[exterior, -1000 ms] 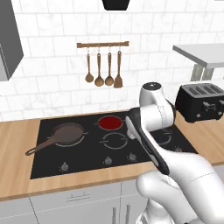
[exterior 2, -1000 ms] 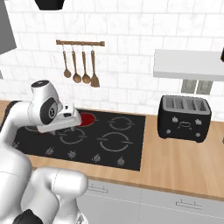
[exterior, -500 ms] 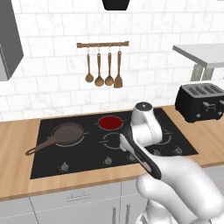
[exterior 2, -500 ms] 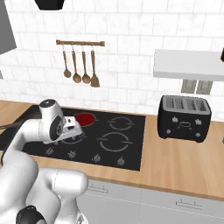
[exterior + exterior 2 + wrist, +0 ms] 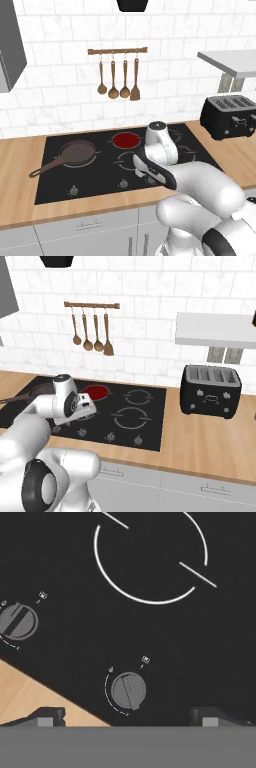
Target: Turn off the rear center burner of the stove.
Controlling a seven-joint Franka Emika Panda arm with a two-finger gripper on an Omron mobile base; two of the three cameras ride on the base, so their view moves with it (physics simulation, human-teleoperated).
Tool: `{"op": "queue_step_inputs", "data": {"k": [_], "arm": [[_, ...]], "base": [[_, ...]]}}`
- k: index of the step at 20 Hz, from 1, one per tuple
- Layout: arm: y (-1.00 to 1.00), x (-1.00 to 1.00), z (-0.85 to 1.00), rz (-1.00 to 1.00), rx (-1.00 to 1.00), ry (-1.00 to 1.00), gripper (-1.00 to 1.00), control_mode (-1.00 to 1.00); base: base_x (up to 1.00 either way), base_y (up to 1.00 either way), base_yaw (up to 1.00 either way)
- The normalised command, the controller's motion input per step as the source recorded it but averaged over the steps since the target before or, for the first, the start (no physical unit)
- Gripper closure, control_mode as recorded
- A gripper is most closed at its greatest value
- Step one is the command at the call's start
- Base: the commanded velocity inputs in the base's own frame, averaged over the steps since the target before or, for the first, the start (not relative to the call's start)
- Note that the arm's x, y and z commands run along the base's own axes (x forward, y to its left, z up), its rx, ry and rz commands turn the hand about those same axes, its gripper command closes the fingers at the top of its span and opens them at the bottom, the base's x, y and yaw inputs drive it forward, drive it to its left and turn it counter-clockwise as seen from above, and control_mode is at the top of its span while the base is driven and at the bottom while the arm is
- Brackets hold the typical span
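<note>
With its fingers spread wide, my gripper (image 5: 127, 716) hangs open and empty above a silver knob (image 5: 128, 691) near the stove's (image 5: 100, 177) front edge, not touching it. Another knob (image 5: 18, 620) sits well apart beside the wooden worktop (image 5: 30, 694). Farther back, the rear center burner (image 5: 125, 140) glows red next to the frying pan (image 5: 70, 155).

This was a home kitchen. A black glass stove (image 5: 125, 162) was set into a wooden worktop (image 5: 200, 441), white tiles covered the wall, wooden utensils (image 5: 118, 80) hung from a rail, a toaster (image 5: 210, 390) stood at one side, and a frying pan (image 5: 67, 156) sat on the hob.
</note>
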Motion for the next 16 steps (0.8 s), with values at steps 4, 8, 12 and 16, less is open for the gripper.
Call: {"op": "queue_step_inputs", "data": {"k": [4,8,12,16], "arm": [[0.0,0.0,-0.42,0.01,0.0,0.16,-1.0,-1.0],[-0.05,0.0,-0.38,0.0,0.0,0.12,-1.0,-1.0],[-0.01,0.13,-0.28,0.0,0.0,0.05,-1.0,-1.0],[0.0,0.33,-0.16,0.0,0.0,0.0,-1.0,-1.0]], "base": [[0.0,0.0,0.0],[0.0,0.0,0.0],[0.0,0.0,0.0],[0.0,0.0,0.0]]}}
